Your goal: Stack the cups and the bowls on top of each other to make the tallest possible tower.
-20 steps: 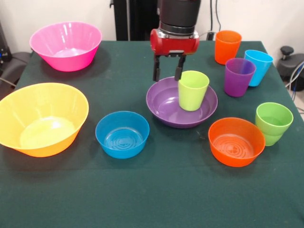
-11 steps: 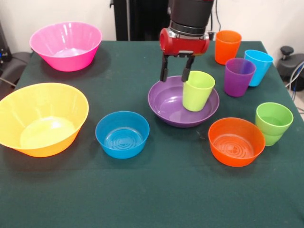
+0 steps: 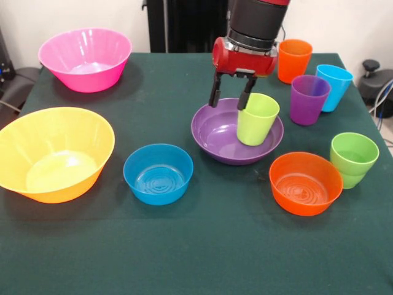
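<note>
The wide shallow purple plastic bowl (image 3: 218,138) sits mid-surface, a tilted lime-yellow plastic cup (image 3: 256,118) inside at its three o'clock. The small blue plastic bowl (image 3: 158,173) lies at its eight o'clock. The end effector (image 3: 231,101) hovers open, empty, beside the cup's rim.

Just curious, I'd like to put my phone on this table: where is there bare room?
The near strip in front of the blue bowl and orange bowl is bare, as is the stretch between the pink bowl and purple bowl. Around the cups on the right it is crowded.

Pincer (image 3: 229,99) open, pointing down
</note>
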You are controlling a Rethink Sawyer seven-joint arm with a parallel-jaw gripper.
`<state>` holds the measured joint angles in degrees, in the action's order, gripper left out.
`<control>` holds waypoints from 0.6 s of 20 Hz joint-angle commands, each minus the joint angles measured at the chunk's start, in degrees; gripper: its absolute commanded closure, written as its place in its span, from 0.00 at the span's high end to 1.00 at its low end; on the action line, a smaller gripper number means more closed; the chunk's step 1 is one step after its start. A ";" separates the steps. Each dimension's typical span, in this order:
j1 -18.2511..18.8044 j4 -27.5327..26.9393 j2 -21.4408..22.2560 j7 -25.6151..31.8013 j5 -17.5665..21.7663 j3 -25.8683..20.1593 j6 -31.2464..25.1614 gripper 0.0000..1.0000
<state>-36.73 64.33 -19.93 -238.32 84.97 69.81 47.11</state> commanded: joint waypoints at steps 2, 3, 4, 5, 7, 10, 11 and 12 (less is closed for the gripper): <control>-0.16 -8.14 -3.45 -18.94 1.26 -2.40 2.60 1.00; -0.20 -8.10 -3.52 -19.13 1.21 -2.05 2.72 1.00; -0.28 -8.20 -3.98 -20.05 1.59 -1.10 2.93 1.00; -0.35 -8.25 -4.21 -20.50 1.70 -0.60 3.17 1.00; -0.31 -8.30 -4.26 -21.13 1.96 0.28 4.09 1.00; 0.62 -8.71 -3.43 -21.01 2.30 1.12 5.90 1.00; 1.15 -9.03 -3.04 -21.00 2.55 1.48 6.71 1.00; 1.19 -8.41 -2.30 -20.32 2.36 1.26 7.41 1.00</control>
<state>-36.74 62.81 -22.14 -239.76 86.17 75.07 48.12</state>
